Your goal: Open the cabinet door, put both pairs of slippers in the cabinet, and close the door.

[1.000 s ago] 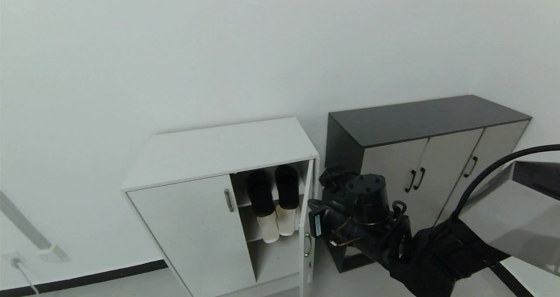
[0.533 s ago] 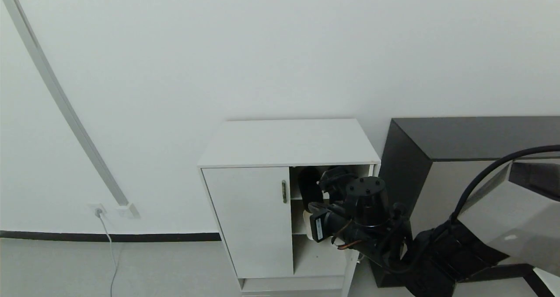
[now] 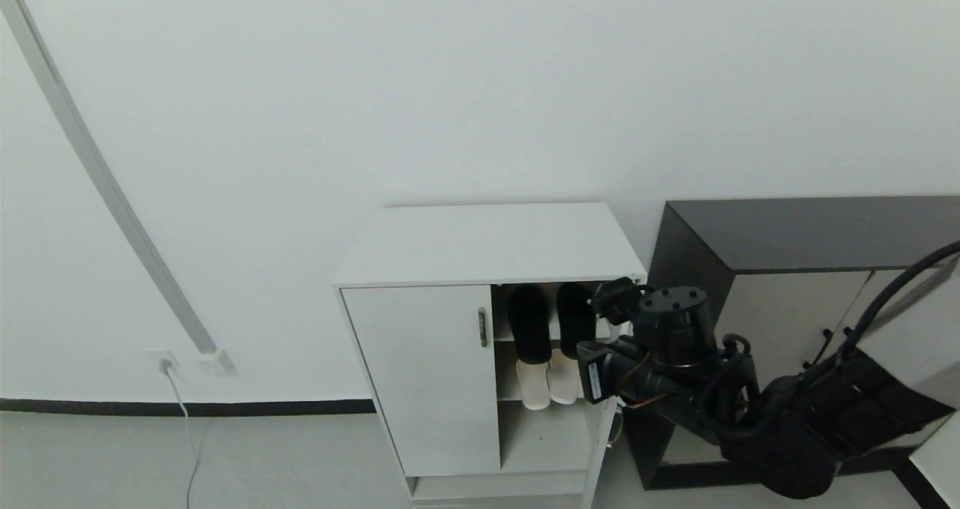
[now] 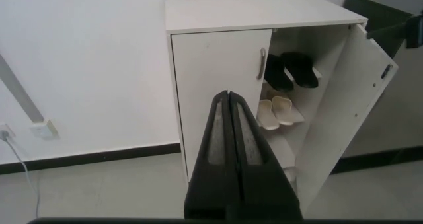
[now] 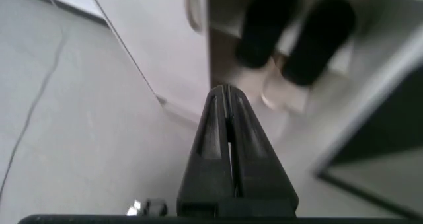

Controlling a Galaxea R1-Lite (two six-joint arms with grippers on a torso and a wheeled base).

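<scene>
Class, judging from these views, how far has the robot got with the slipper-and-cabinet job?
Done: the cabinet door is open; black slippers and white slippers sit on its shelves. In hand: nothing; left hand and right hand are shut, empty. Left: close the door.

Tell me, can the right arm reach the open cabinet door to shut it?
Probably yes. The right arm is right beside the open door, with nothing between them; its jaws are shut, fine for pushing.
</scene>
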